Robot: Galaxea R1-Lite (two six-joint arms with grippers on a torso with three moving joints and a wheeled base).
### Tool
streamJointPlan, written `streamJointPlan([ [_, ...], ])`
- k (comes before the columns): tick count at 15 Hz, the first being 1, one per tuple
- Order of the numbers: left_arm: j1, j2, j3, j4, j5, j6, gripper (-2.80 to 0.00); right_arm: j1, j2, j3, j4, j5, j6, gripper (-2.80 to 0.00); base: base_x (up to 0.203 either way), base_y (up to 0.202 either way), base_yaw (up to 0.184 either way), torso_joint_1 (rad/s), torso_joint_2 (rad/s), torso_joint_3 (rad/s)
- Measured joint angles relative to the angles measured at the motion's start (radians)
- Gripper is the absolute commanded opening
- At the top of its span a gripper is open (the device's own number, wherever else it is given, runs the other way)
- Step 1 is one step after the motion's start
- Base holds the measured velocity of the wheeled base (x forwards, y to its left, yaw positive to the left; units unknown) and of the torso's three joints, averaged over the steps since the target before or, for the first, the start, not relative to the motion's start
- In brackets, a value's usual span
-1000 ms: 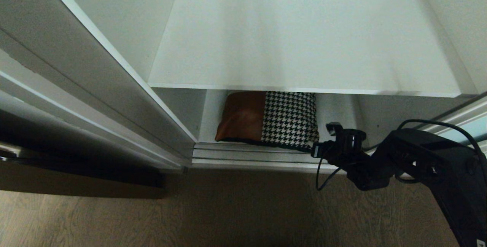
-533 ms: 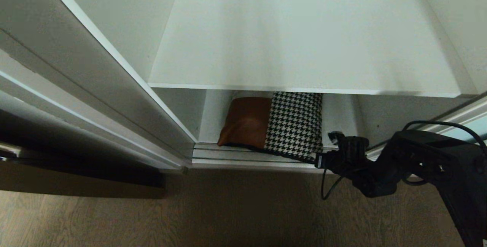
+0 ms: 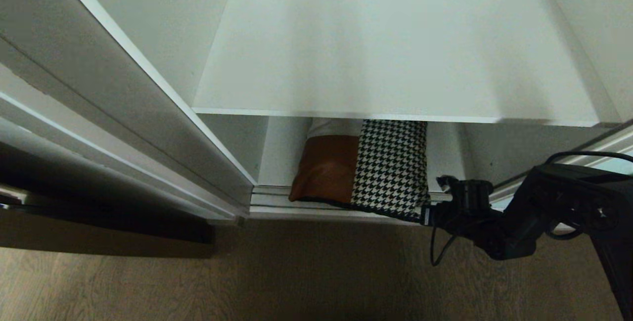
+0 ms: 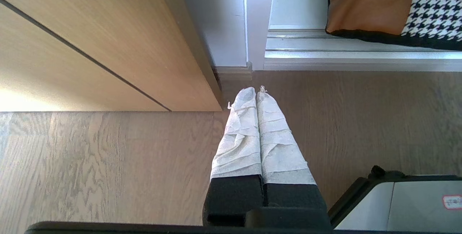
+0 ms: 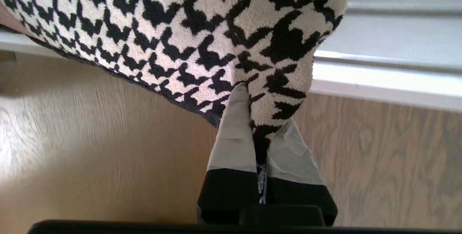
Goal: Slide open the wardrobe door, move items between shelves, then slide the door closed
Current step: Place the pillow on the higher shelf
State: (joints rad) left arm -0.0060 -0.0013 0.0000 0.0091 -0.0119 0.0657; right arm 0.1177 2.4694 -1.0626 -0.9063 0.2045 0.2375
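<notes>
The right gripper [image 5: 258, 133] pinches a corner of the houndstooth-and-leather cushion [image 3: 366, 167], which sits on the bottom shelf with its front edge over the door track [image 3: 321, 205]. The step in hand looks like drawing it out; next it must be lifted onto the bare upper shelf [image 3: 395, 54]. That shelf hides the cushion's rear. The left gripper [image 4: 258, 100], fingers pressed together, hangs parked above the wood floor [image 4: 108, 172].
</notes>
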Motion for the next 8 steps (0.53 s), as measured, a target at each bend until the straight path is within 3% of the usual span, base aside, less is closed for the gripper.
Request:
streamJointPlan([
  [8, 0.0, 0.0, 0.0, 0.002, 0.005, -0.009, -2.8, -0.057, -0.054, -0.021, 0.04, 0.008, 0.059, -2.8, 0.0, 0.0, 0.0, 0.0, 0.0, 0.003],
])
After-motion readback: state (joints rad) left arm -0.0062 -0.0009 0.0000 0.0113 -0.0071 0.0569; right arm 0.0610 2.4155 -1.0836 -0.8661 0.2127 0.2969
